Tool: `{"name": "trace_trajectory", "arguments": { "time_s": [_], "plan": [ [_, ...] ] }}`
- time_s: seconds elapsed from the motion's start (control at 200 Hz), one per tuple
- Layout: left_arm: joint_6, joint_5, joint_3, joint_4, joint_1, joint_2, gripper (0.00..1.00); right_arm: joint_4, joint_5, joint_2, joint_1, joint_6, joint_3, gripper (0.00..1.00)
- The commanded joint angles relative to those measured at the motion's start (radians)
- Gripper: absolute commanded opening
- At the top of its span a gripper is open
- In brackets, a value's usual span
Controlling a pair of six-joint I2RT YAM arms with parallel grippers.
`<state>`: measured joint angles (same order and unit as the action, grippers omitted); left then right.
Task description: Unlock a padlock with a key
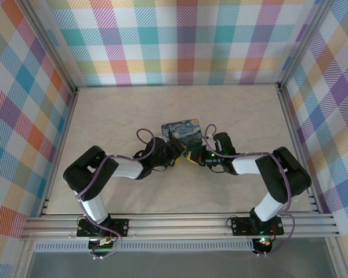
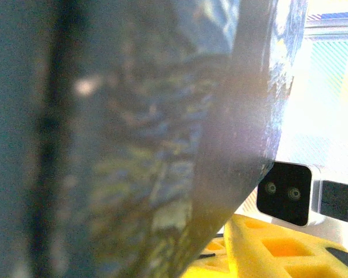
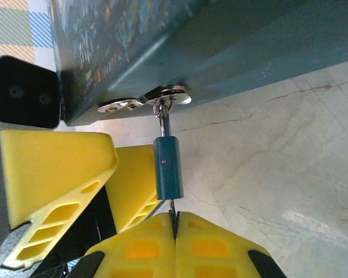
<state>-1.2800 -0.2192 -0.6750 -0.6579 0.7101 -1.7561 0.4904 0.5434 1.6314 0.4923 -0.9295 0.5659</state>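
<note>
- Right gripper (image 3: 174,231) clamped tight at lower centre, pinching the key (image 3: 173,209) by its head.
- Key runs up into the blue padlock (image 3: 167,165), which hangs mid-frame from the box's (image 3: 267,46) silver hasp (image 3: 162,95).
- Left gripper (image 3: 120,159), left of frame: fingers apart, hold unclear.

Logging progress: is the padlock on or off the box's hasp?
On. The padlock hangs by its shackle from the silvery hasp on the box; the right tool pinches a thin key at its base.

The small blue padlock (image 3: 167,168) stuck straight out from the near edge of the box (image 3: 249,46), its silvery shackle looped through a metal hasp (image 3: 145,99). The key (image 3: 173,215), visible as a thin dark strip, sat in its bottom end.
</note>
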Motion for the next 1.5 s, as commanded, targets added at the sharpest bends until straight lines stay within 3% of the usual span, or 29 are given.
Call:
{"name": "trace_trajectory", "arguments": {
  "time_s": [0.0, 0.695, 0.97, 1.275, 1.495],
  "plan": [
    [-0.030, -0.012, -0.023, -0.062, 0.020, -0.025, 0.49, 0.047, 0.007, -0.002, 0.009, -0.021, 0.017, 0.00],
    [-0.080, -0.012, -0.044, -0.094, 0.026, -0.078, 0.34, 0.074, 0.008, -0.001, 0.015, -0.089, 0.009, 0.01],
    [-0.082, -0.010, -0.045, -0.096, 0.026, -0.084, 0.22, 0.082, 0.007, -0.001, 0.016, -0.112, 0.003, 0.03],
    [-0.076, 0.001, -0.046, -0.057, 0.026, -0.062, 0.05, 0.000, -0.030, -0.064, 0.012, -0.061, -0.013, 0.24],
    [-0.081, 0.000, -0.048, -0.054, 0.026, -0.060, 0.03, -0.158, -0.105, -0.162, 0.005, 0.049, -0.014, 0.36]
  ]
}}
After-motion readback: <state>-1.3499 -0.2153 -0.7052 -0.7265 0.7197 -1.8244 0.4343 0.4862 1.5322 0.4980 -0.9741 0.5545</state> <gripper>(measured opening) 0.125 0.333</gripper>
